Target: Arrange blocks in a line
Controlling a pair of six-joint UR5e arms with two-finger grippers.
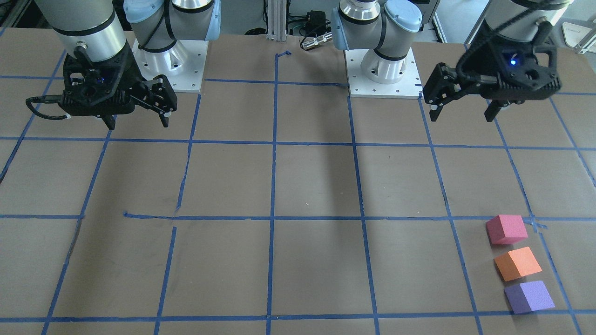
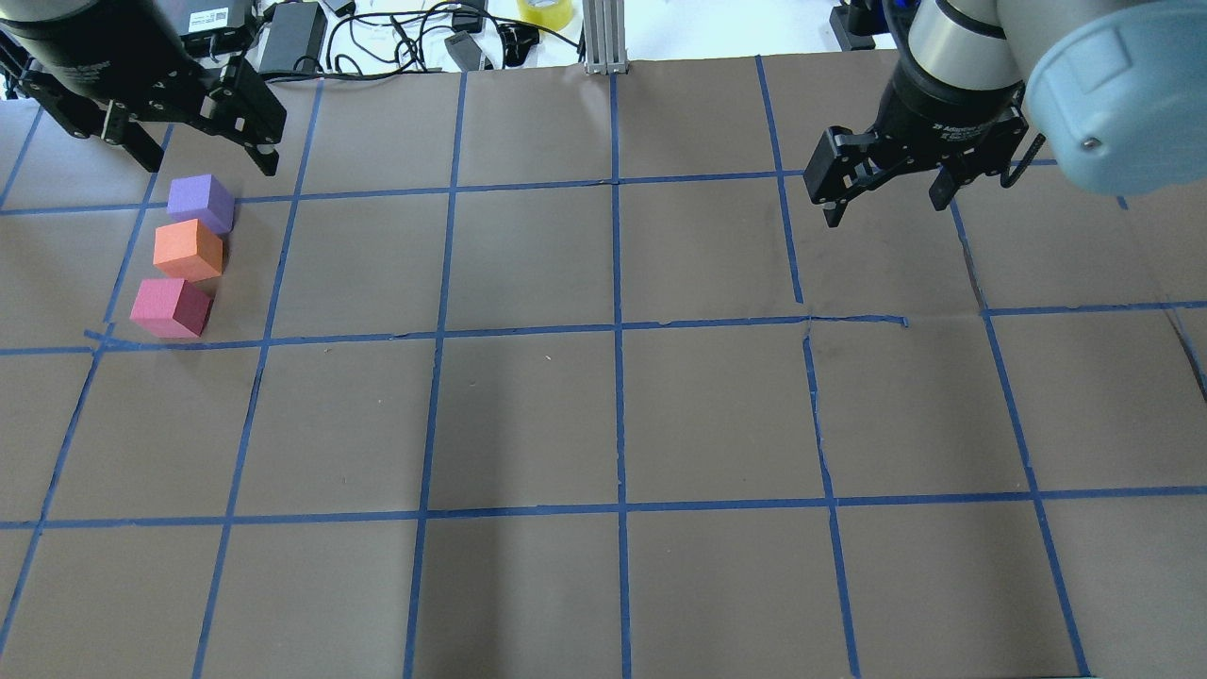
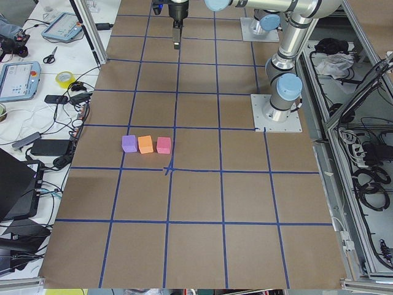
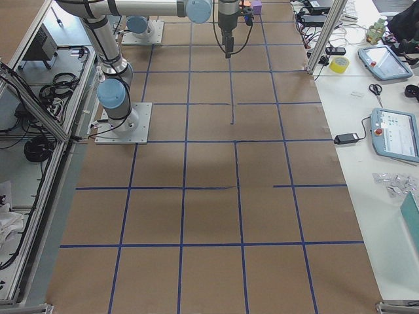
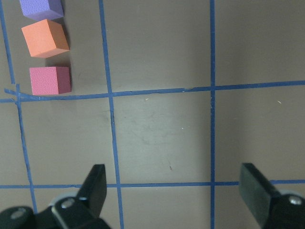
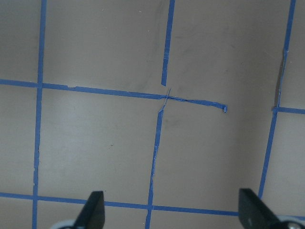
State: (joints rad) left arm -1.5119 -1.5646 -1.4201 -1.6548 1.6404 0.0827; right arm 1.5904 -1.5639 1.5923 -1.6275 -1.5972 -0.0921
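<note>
Purple block (image 2: 200,201), orange block (image 2: 189,249), pinkish-red block (image 2: 171,307): one close row. Left gripper (image 1: 462,114), right gripper (image 1: 138,122) both spread, empty, raised.

There are three blocks on one tabletop (image 2: 603,415), being one purple block (image 2: 200,202), one orange block (image 2: 189,250) and one pink-red block (image 2: 171,307), and two claws, one left claw (image 2: 209,162) and one right claw (image 2: 884,209).

Matt, finely grainy foam blocks (image 1: 518,264); dull brown paper table cover (image 1: 316,186); smooth blue tape lines (image 1: 273,186).
</note>
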